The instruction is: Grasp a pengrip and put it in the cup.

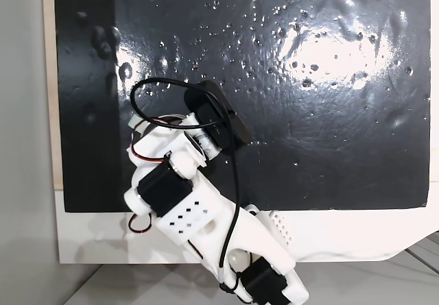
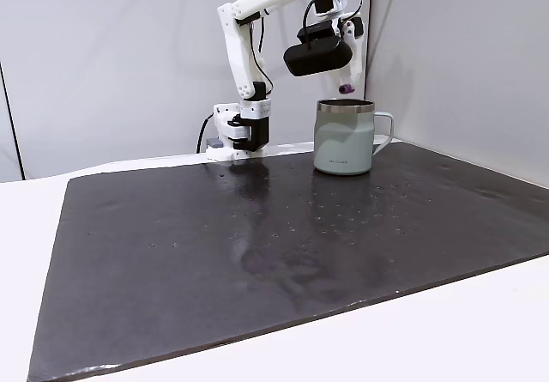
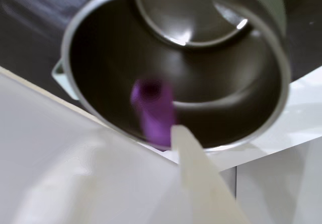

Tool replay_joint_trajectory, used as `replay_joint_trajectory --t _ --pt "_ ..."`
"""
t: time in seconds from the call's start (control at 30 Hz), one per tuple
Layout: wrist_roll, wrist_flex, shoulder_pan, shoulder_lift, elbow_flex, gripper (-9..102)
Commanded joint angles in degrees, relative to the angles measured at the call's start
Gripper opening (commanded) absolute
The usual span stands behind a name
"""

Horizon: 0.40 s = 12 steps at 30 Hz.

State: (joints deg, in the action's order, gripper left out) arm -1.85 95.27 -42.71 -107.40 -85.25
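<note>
You're at the drop: your fingers [image 2: 346, 80] are opening around the ribbed purple pengrip [image 2: 346, 88], hanging just above the cup [image 2: 343, 137] at the far side of the dark mat [image 2: 257, 253]. Now, release squarely over the shiny metal mouth.

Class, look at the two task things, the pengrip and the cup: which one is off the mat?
The purple pengrip: it hangs at the gripper above the cup's mouth. The grey cup stands on the black mat.
</note>
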Motion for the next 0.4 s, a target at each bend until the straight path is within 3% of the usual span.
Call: replay_joint_trajectory --t 0.0,0.37 --pt "0.26 1.23 0.18 -3.34 0.18 28" --pt "0.62 1.14 0.44 -3.78 0.26 27"
